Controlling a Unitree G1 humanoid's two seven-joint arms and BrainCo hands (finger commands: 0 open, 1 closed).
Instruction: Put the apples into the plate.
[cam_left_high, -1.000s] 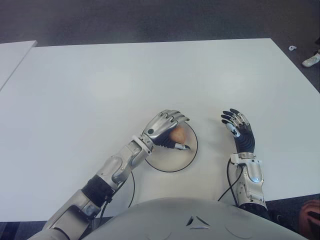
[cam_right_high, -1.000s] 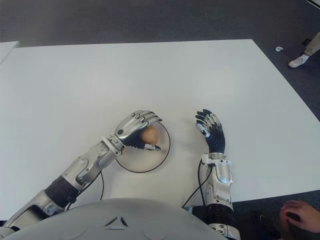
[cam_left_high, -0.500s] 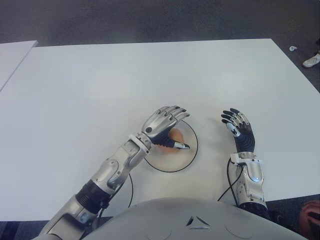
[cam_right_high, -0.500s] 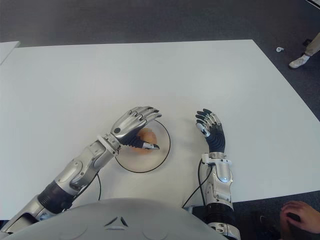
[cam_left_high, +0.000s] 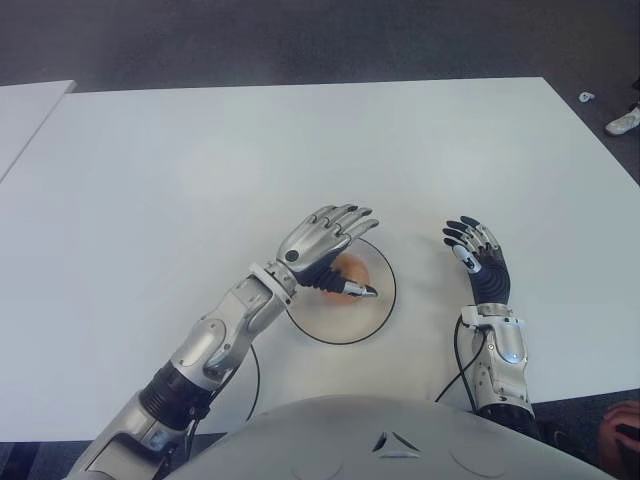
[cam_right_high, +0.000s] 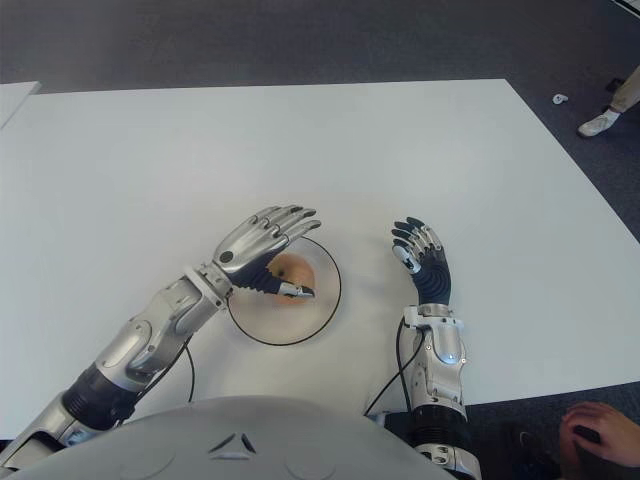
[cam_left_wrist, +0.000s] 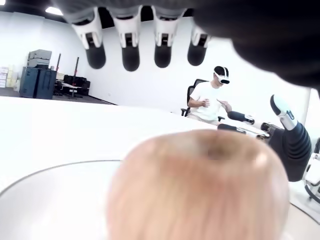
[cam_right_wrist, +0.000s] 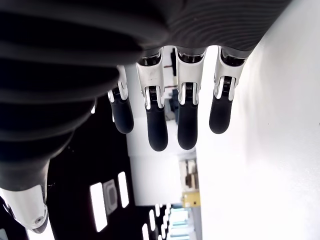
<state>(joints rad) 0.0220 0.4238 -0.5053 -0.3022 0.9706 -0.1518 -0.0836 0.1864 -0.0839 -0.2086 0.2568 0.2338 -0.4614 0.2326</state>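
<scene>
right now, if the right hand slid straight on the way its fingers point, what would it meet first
Nothing, as far as the eye views show: the right hand, fingers open, points away across the bare white table. The clear round plate holding the reddish apple lies off to its left.

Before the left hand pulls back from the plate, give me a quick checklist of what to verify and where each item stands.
1. Apple sits inside the plate rim: ok.
2. Left hand fingers spread above the apple, not gripping it: ok.
3. Thumb clear of the apple: cannot tell; its tip shows right beside the fruit.
4. Apple at rest, not rolling: cannot tell from one moment.
5. Right hand open on the plate's right, out of the retreat path: ok.
6. More apples on the table to fetch: none in view.
</scene>
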